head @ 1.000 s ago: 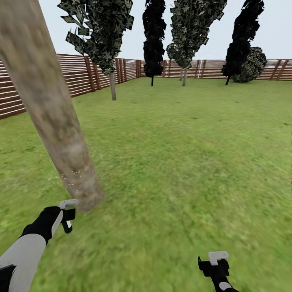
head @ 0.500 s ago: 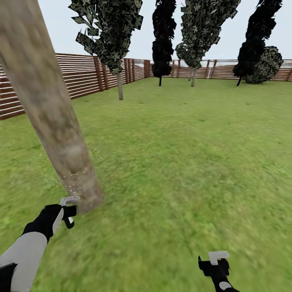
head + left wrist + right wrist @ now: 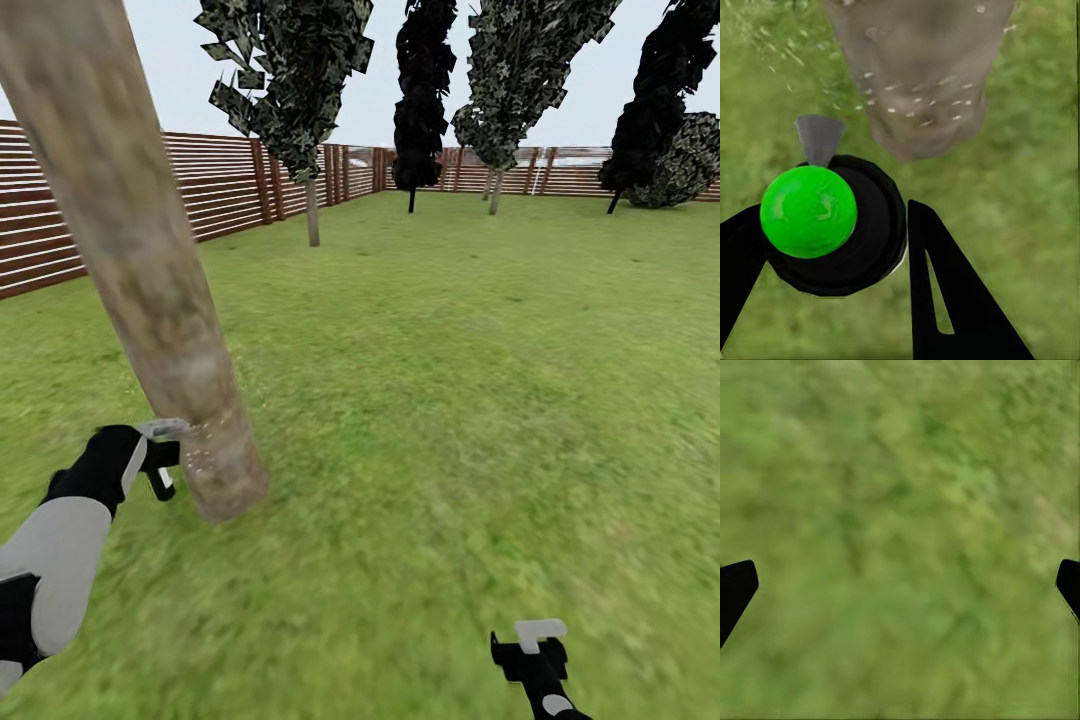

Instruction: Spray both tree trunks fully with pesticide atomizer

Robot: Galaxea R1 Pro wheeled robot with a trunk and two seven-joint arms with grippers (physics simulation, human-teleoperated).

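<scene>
The left hand (image 3: 160,458) sits at eight o'clock in the head view, just beside the thick mottled grey-brown tree trunk (image 3: 150,270); the right hand (image 3: 530,650) at five o'clock.

Left wrist view: fingers (image 3: 952,300) clenched around the black green-capped pesticide atomizer (image 3: 825,221), nozzle toward the droplet-speckled trunk.

Right wrist view: fingertips (image 3: 735,589) spread, released, above blurry green grass floor (image 3: 900,540).

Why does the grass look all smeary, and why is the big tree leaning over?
Head view: the grass is a soft, blurry render with no blades, and the tree trunk slants because the wide camera bends things near its edge. Left wrist view: the trunk looks fuzzy with pale specks, while the green-topped atomizer is sharper. Right wrist view: blurred grass, no shadows.
</scene>
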